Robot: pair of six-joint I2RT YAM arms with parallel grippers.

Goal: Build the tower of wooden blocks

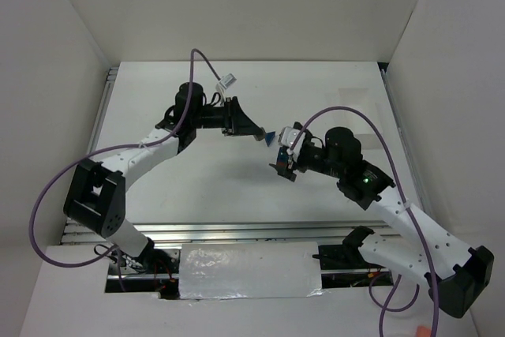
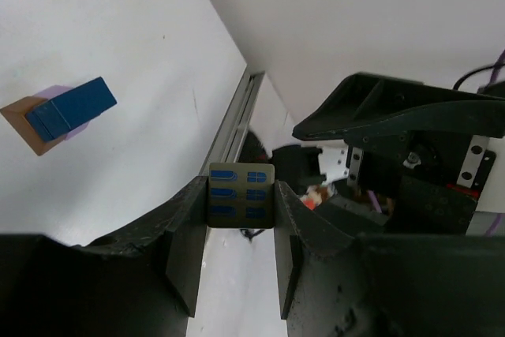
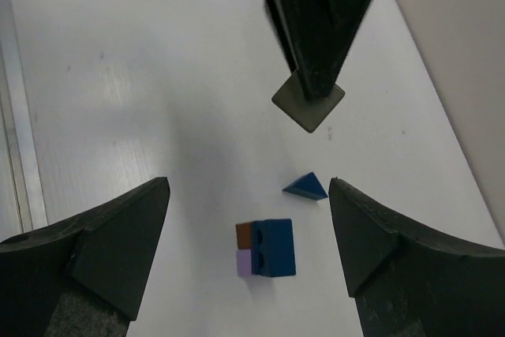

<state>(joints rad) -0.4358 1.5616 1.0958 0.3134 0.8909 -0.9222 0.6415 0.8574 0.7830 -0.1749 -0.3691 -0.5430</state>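
Left gripper (image 2: 241,222): clamped on grey block (image 2: 241,195).
Right gripper (image 3: 246,195): jaws apart, above tower (image 3: 268,249), mid tabletop (image 3: 118,76).
Advice: lower grey block flat, centred on tower; let go slowly.

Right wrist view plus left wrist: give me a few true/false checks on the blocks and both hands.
1. The left hand is shut on a grey block. True.
2. The right hand grips the blue block. False: it is open, holds nothing and hangs above the stack.
3. The blue block lies on top of the lavender block and the brown-orange block. True.
4. The blue wedge sits on top of the stack. False: it lies on the table beside the stack, apart from it.
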